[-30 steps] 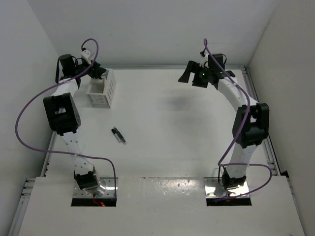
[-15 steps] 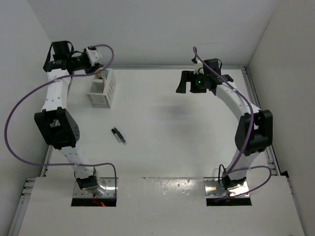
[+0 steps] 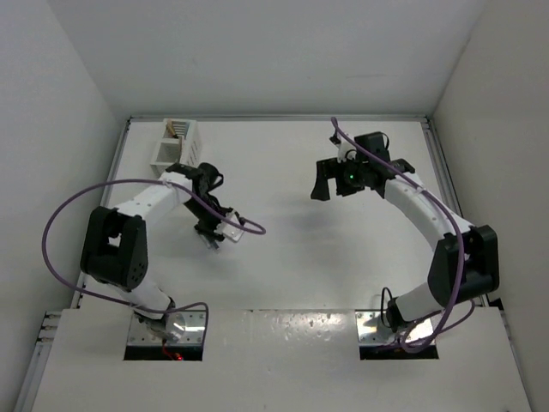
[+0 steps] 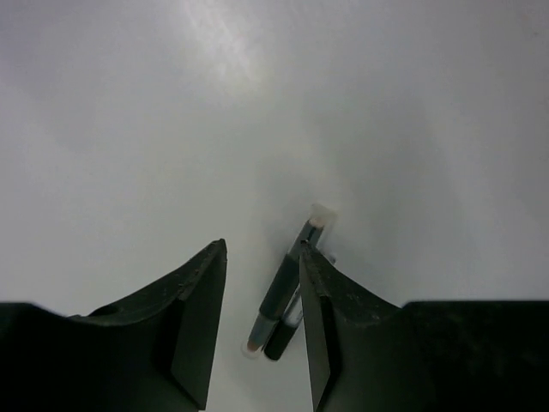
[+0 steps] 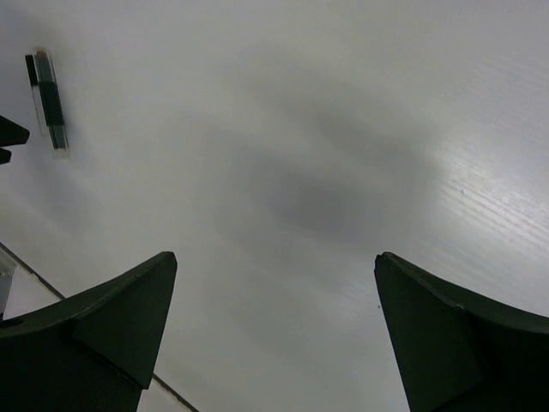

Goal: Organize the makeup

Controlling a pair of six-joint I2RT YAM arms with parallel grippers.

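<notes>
Two dark makeup sticks (image 4: pixel 281 296) lie side by side on the surface (image 3: pixel 292 257), well apart from the one white box (image 3: pixel 176 150). Left gripper (image 4: pixel 262 249) sits right over them, jaws apart; right gripper (image 5: pixel 274 257) has its jaws wide apart too.

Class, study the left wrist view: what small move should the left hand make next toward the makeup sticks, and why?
Probably shift the left hand slightly toward the finger at the right of its wrist view, then lower. The hand is open above the table, but the makeup sticks lie by that finger, off-centre; closing now might miss them.
</notes>
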